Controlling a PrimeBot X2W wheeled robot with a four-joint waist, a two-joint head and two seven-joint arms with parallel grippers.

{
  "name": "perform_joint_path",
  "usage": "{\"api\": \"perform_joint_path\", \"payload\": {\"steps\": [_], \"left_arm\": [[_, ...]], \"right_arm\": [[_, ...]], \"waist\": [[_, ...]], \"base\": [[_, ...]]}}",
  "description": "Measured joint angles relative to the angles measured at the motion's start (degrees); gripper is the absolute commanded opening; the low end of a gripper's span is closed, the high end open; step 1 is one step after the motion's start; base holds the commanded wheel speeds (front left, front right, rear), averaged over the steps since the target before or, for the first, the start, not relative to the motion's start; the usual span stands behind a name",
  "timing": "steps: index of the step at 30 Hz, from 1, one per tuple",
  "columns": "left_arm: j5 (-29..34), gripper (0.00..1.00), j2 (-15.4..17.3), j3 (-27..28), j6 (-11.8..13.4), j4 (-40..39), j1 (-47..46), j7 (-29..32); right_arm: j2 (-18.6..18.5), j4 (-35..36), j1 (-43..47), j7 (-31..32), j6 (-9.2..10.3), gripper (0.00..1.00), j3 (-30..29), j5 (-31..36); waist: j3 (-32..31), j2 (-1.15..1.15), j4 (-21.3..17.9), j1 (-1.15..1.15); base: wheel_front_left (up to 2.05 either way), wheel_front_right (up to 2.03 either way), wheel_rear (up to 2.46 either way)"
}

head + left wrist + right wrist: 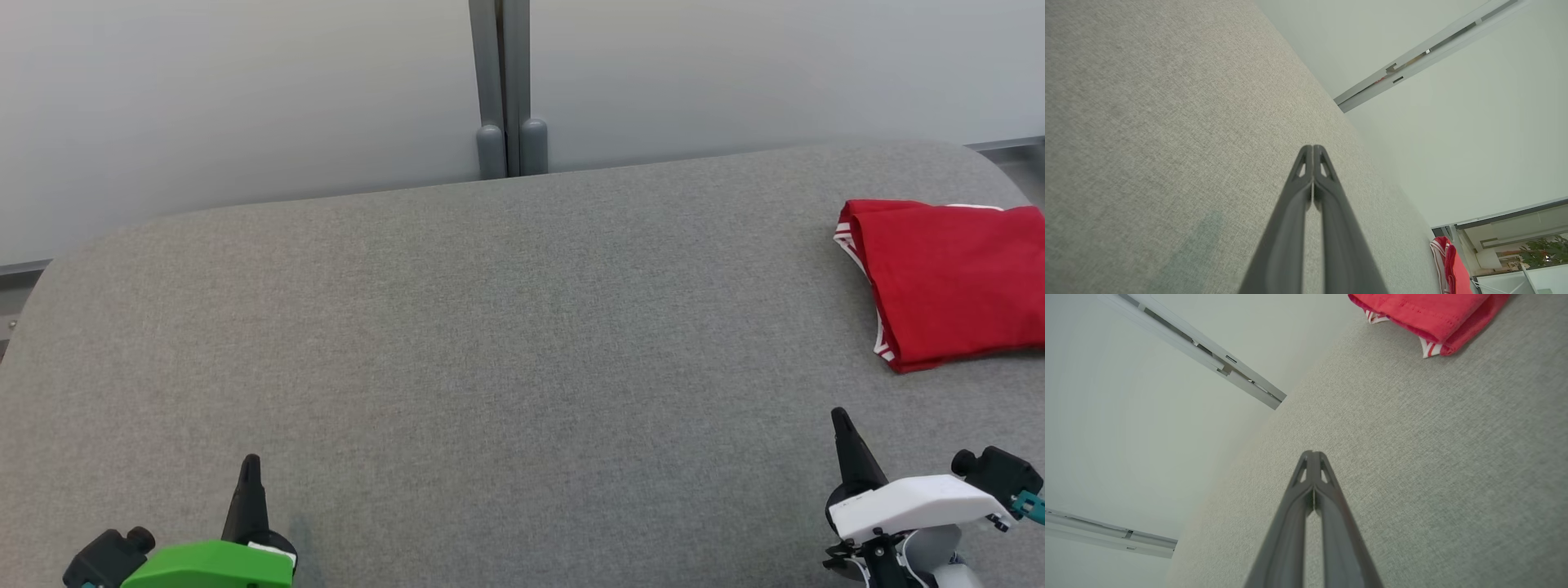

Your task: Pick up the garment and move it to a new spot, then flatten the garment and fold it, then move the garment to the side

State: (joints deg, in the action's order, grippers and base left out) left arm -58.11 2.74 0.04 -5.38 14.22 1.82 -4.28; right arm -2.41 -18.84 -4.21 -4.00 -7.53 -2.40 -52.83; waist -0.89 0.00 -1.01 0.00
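Left fingers (249, 490) at 7 o'clock in head view, pressed together, empty; right fingers (849, 449) at 5, same. Folded red cloth garment w/ white-striped trim (951, 278) lies at 3 on grey fabric-covered bench (506, 327), apart from both. Left wrist view: tips touching, garment far at 4. Right wrist view: tips touching, garment at 1. Risk: a stray nudge could slide it off the bench end or undo the fold.

Head camera looks down; both low wrist cameras share the garment (947, 278).
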Motion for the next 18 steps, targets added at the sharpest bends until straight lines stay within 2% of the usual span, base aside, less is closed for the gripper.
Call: {"api": "perform_joint_path", "payload": {"steps": [18], "left_arm": [[-10.0,0.00,0.0,1.8,-0.6,0.0,-2.3,3.2]], "right_arm": [[-0.1,1.4,-0.4,3.1,0.00,0.00,-1.2,-11.5]], "waist": [[0.2,0.00,0.2,0.00]], "base": [[0.00,0.00,0.00]]}}
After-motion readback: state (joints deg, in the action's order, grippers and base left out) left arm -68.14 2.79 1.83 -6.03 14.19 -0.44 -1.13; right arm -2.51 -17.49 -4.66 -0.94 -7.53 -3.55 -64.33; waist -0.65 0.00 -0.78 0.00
